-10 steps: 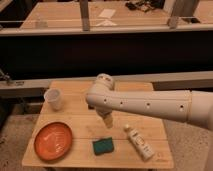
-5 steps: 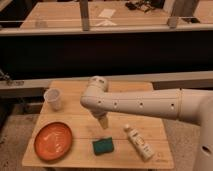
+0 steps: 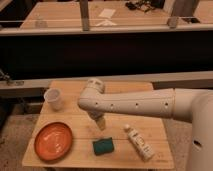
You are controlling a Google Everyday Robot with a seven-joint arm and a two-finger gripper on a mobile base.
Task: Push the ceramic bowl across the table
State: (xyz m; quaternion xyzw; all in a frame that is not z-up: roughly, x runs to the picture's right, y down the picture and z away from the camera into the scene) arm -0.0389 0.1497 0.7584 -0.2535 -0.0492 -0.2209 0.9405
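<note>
The wide, shallow orange-red ceramic bowl (image 3: 52,141) lies flat on the small light wooden plank table (image 3: 77,116), near its front corner. It is to the left of the claw as the camera sees it and a little nearer the front edge, clearly apart from it, with bare planks between the two.

The gripper (image 3: 101,123) hangs low over the middle of the table, pointing down from the bent end of the thick white arm (image 3: 135,104), which reaches in from the right. Only its pale tip shows beneath the arm's rounded joint, so I cannot tell whether the claw is apart or together. It grips nothing that can be seen.

Just below the claw, towards the front edge, sits a small dark green rectangular sponge (image 3: 103,146). It is close to the claw, though they do not touch. To the claw's right lies a white plastic bottle (image 3: 140,142) on its side, slanted across the planks. Up and to the left of the claw, at the far corner, stands a small white translucent cup (image 3: 53,98), upright. Behind everything runs a longer wooden bench (image 3: 65,12) with metal rails.
</note>
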